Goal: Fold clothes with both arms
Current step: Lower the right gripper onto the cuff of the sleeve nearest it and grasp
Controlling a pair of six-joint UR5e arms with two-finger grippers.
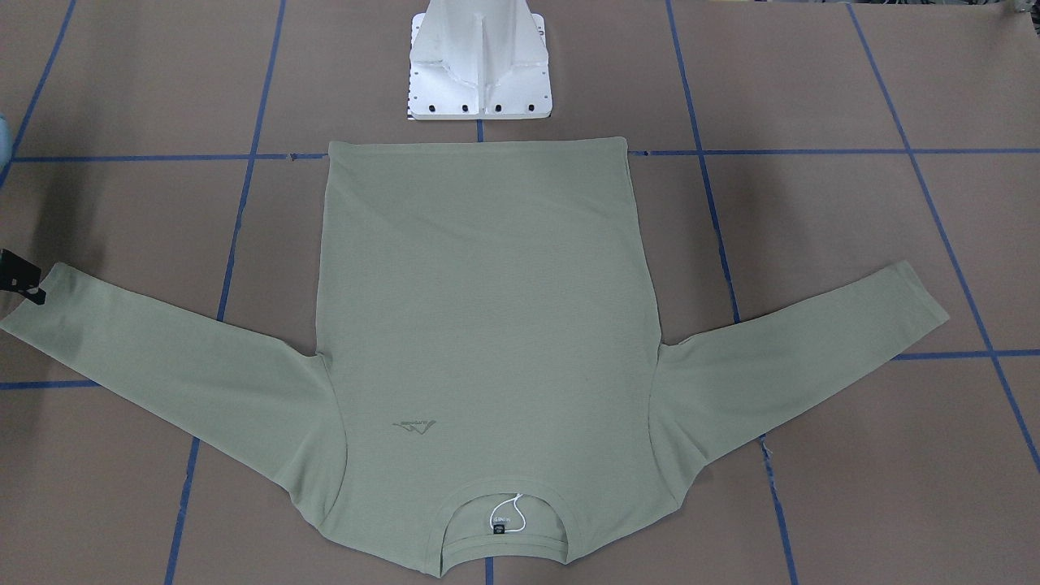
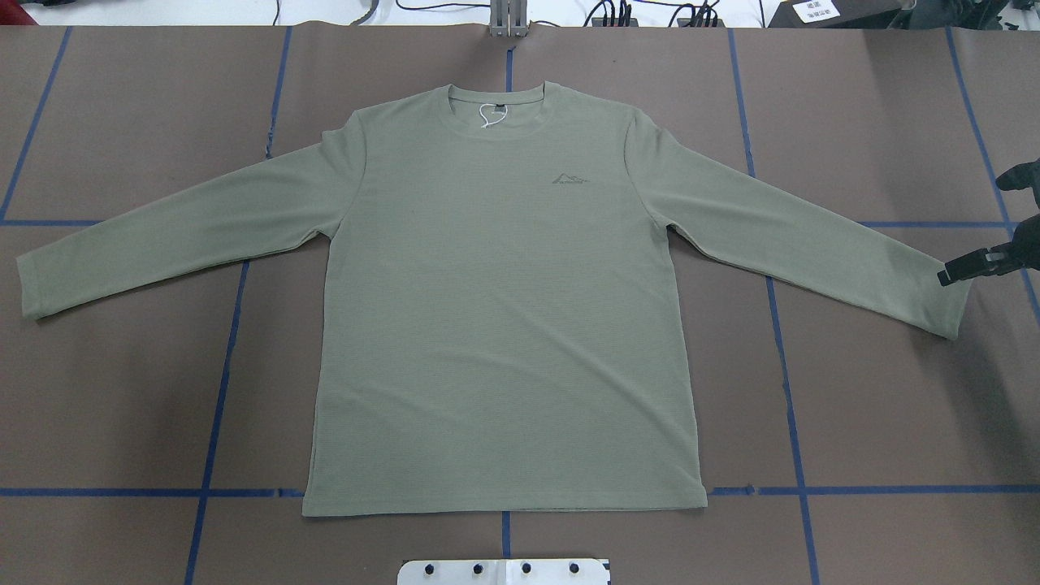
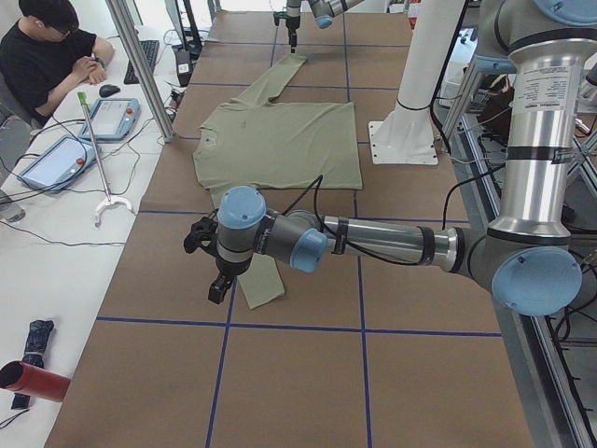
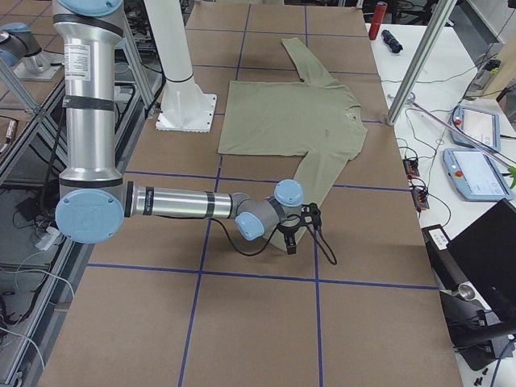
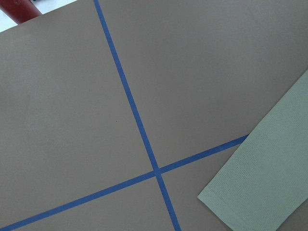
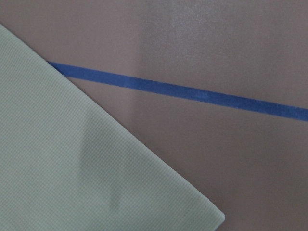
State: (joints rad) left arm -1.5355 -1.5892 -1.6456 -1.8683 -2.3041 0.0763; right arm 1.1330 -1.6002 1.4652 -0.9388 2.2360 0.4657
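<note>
- Shirt [image 2: 496, 325] lies flat, sleeves spread, on a brown table [image 2: 894, 390] crossed with blue tape [image 2: 894, 491].
- Right gripper [image 2: 949, 276] at right cuff, left gripper [image 3: 217, 291] beside left cuff; neither grip can be made out.

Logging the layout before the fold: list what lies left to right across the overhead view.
Sleeve cuff on the robot's left → white string tag → chest logo → sleeve cuff on the robot's right → right hand, at the view's right edge.
</note>
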